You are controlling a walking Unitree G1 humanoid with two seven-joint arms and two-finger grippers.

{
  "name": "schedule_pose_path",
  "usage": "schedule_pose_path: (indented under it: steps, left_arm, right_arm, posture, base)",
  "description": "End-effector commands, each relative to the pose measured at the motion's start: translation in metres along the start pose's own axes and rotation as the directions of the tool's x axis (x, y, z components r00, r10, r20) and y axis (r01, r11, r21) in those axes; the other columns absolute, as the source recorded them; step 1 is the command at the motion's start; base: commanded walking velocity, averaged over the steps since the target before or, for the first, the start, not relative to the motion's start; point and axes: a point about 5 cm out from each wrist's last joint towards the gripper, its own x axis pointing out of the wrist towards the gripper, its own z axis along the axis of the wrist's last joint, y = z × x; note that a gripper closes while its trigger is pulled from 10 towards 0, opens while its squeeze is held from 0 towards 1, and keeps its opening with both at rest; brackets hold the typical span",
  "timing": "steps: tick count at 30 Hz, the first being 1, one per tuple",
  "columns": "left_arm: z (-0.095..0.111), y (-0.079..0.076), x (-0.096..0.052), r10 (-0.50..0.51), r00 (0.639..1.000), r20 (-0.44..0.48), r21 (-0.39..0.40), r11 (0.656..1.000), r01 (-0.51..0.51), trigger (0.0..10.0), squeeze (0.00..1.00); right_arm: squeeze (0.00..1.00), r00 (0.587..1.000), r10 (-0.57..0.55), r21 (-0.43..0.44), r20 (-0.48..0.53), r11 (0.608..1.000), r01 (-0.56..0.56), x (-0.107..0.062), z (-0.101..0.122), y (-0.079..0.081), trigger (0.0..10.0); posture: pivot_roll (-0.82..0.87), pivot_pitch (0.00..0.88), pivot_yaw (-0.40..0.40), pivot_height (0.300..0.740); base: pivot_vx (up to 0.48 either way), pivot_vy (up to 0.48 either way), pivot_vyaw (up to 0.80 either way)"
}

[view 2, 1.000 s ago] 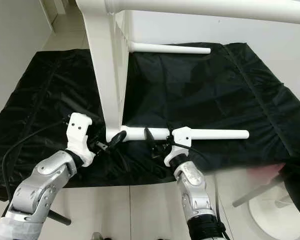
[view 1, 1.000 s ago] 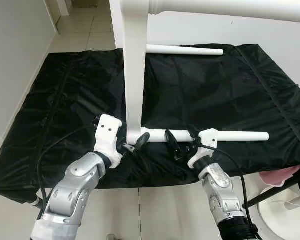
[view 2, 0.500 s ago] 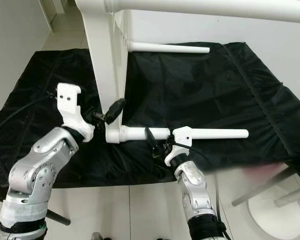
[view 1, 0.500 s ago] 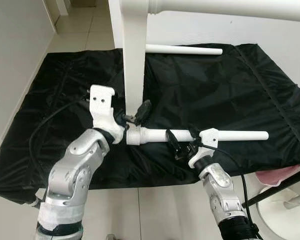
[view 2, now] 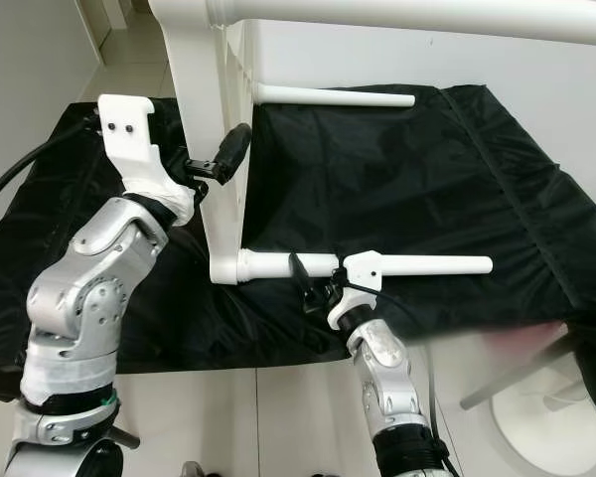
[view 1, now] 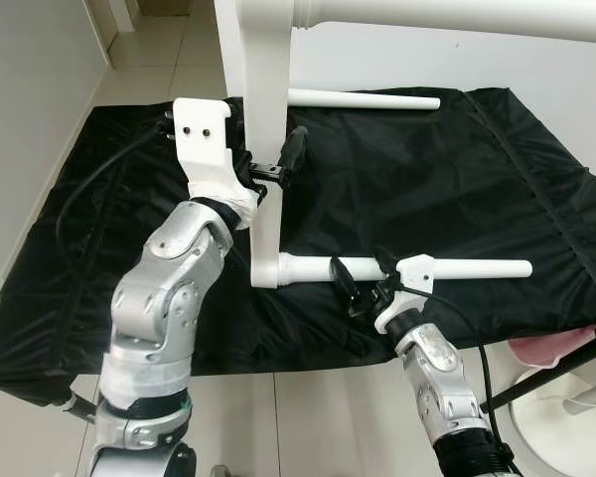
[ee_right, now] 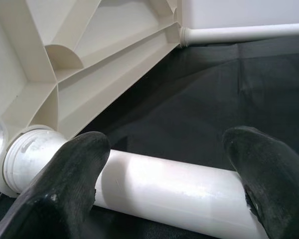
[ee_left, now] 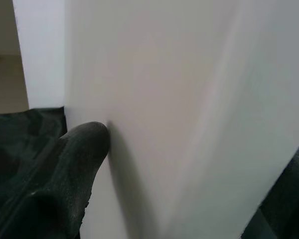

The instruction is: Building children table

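Observation:
A white table top (view 1: 266, 119) stands on its edge on the black cloth (view 1: 457, 189). White legs stick out sideways from it: a near leg (view 1: 457, 268) screwed into the bottom corner (ee_right: 27, 149), a far leg (view 1: 368, 99) and one up high (view 1: 457, 15). My left gripper (view 1: 276, 164) is raised against the panel's near edge. It is open about the table top's edge, and one finger (ee_left: 74, 164) presses on the white face. My right gripper (view 1: 360, 283) is open, its fingertips spaced apart along the near leg (ee_right: 179, 186), close to the corner socket.
The cloth covers a low surface whose front edge is just before me. A grey wall and tiled floor lie to the left. At the lower right are a pink item (view 1: 556, 348) and a white round stand (view 1: 566, 417).
My left arm has risen, and its gripper has moved from the panel's bottom corner up along the near edge to mid-height. The right gripper and the legs have stayed put.

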Motion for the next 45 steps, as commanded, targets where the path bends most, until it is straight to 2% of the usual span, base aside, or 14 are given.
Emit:
schedule_pose_path:
  steps: [1,8,12,13,15,18,21,28,29,30,31,32,33,45]
  left_arm:
    - [-0.002,0.001,0.005,0.087,0.996,-0.028,0.041,0.996,-0.086,10.0,0.00]
    - [-0.003,-0.001,0.009,0.114,0.992,-0.047,0.085,0.990,-0.110,10.0,0.00]
    - [-0.005,0.002,0.013,0.196,0.978,-0.073,0.124,0.975,-0.186,10.0,0.00]
    - [-0.007,0.006,0.014,0.247,0.965,-0.090,0.138,0.963,-0.233,10.0,0.00]
    - [-0.007,0.006,0.014,0.247,0.965,-0.090,0.138,0.963,-0.233,10.0,0.00]
    - [-0.009,0.012,0.015,0.319,0.942,-0.102,0.184,0.937,-0.297,10.0,0.00]
    - [-0.006,0.015,0.018,0.383,0.918,-0.102,0.183,0.914,-0.361,10.0,0.00]
    - [-0.003,0.017,0.021,0.443,0.892,-0.091,0.155,0.891,-0.427,10.0,0.00]
    - [0.000,0.019,0.021,0.458,0.886,-0.076,0.142,0.884,-0.445,6.2,0.00]
    - [0.000,0.019,0.021,0.458,0.886,-0.076,0.142,0.884,-0.445,6.2,0.00]
    - [0.003,0.021,0.021,0.475,0.878,-0.058,0.125,0.876,-0.466,4.0,0.00]
    - [0.003,0.021,0.021,0.475,0.878,-0.058,0.125,0.876,-0.466,4.0,0.00]
    - [0.004,0.022,0.021,0.481,0.875,-0.052,0.120,0.873,-0.473,0.0,0.00]
    - [0.004,0.024,0.017,0.499,0.865,-0.053,0.138,0.862,-0.488,0.0,0.00]
  right_arm:
    - [0.00,1.000,-0.001,-0.002,-0.010,1.000,0.001,0.000,-0.002,0.000,10.0]
    - [0.00,1.000,-0.003,-0.004,-0.008,1.000,0.003,0.000,-0.002,-0.001,10.0]
    - [0.00,1.000,-0.009,-0.005,-0.010,1.000,0.009,-0.001,-0.002,-0.002,10.0]
    - [0.00,1.000,-0.016,-0.004,-0.011,1.000,0.016,-0.001,-0.003,-0.002,10.0]
    - [0.00,1.000,-0.016,-0.004,-0.011,1.000,0.016,-0.001,-0.003,-0.002,10.0]
    - [0.00,1.000,-0.027,0.001,-0.012,1.000,0.027,-0.003,-0.004,-0.002,10.0]
    - [0.00,0.999,-0.034,0.006,-0.012,0.999,0.034,-0.003,-0.005,-0.001,10.0]
    - [0.00,0.999,-0.040,0.010,-0.012,0.999,0.040,-0.003,-0.005,-0.001,10.0]
    - [0.00,0.999,-0.041,0.010,-0.013,0.999,0.041,-0.003,-0.005,0.000,10.0]
    - [0.00,0.999,-0.041,0.010,-0.013,0.999,0.041,-0.003,-0.005,0.000,10.0]
    - [0.00,0.999,-0.043,0.010,-0.013,0.999,0.043,-0.004,-0.005,-0.001,10.0]
    - [0.00,0.999,-0.043,0.010,-0.013,0.999,0.043,-0.004,-0.005,-0.001,10.0]
    - [0.00,0.999,-0.044,0.011,-0.013,0.999,0.045,-0.003,-0.005,-0.001,10.0]
    - [0.00,0.998,-0.053,0.010,-0.014,0.999,0.053,-0.003,-0.006,-0.002,10.0]
  posture:
    - [-0.01,0.078,0.035,0.740]
    - [-0.01,0.079,0.036,0.740]
    - [-0.01,0.089,0.044,0.740]
    - [-0.01,0.092,0.046,0.740]
    - [-0.01,0.092,0.046,0.740]
    - [-0.01,0.096,0.052,0.740]
    - [-0.01,0.098,0.053,0.740]
    - [-0.01,0.102,0.052,0.740]
    - [-0.01,0.101,0.053,0.740]
    - [-0.01,0.101,0.053,0.740]
    - [-0.01,0.100,0.051,0.740]
    - [-0.01,0.100,0.051,0.740]
    - [-0.01,0.101,0.051,0.740]
    - [-0.01,0.104,0.050,0.740]
  base:
    - [0.000,0.000,0.00]
    - [0.000,0.000,0.00]
    - [0.000,0.000,0.00]
    - [0.000,0.000,0.00]
    - [0.000,0.000,0.00]
    - [0.000,0.000,0.00]
    - [0.000,0.000,0.00]
    - [0.000,0.000,0.00]
    - [0.000,0.000,0.00]
    - [0.000,0.000,0.00]
    - [0.000,0.000,0.00]
    - [0.000,0.000,0.00]
    - [0.000,0.000,0.00]
    - [0.000,0.000,0.00]
